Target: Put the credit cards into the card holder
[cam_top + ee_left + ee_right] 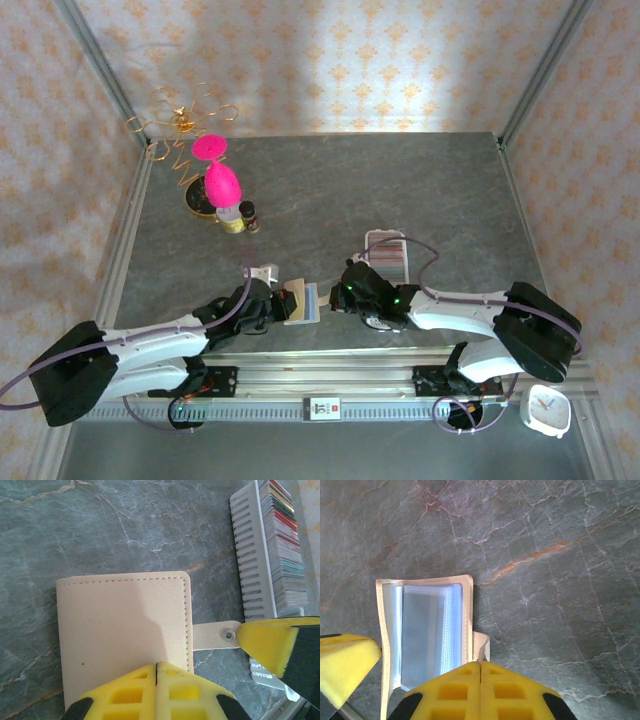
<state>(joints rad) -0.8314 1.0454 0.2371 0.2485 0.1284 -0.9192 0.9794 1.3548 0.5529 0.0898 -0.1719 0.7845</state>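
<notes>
PLACE: robot lab test cell | ENCLOSURE: aluminium frame posts (pixel 540 70) holding wallpaper-patterned panels (pixel 330 60) on three sides | BENCH: grey stone-look table (pixel 400 190); left arm (pixel 150 345) and right arm (pixel 470 310) bolted to a metal rail (pixel 270 408) at its near edge | PROPS: pink ornament (pixel 221 183), small white clock (pixel 546 411)

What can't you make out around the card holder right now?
Left wrist: near edge of the card holder lies under the shut left gripper; pinched or not, unclear.
Right wrist: end of the snap tab hidden by the shut right gripper; grip unclear.
Top external: credit cards in the white tray too small to count.
</notes>
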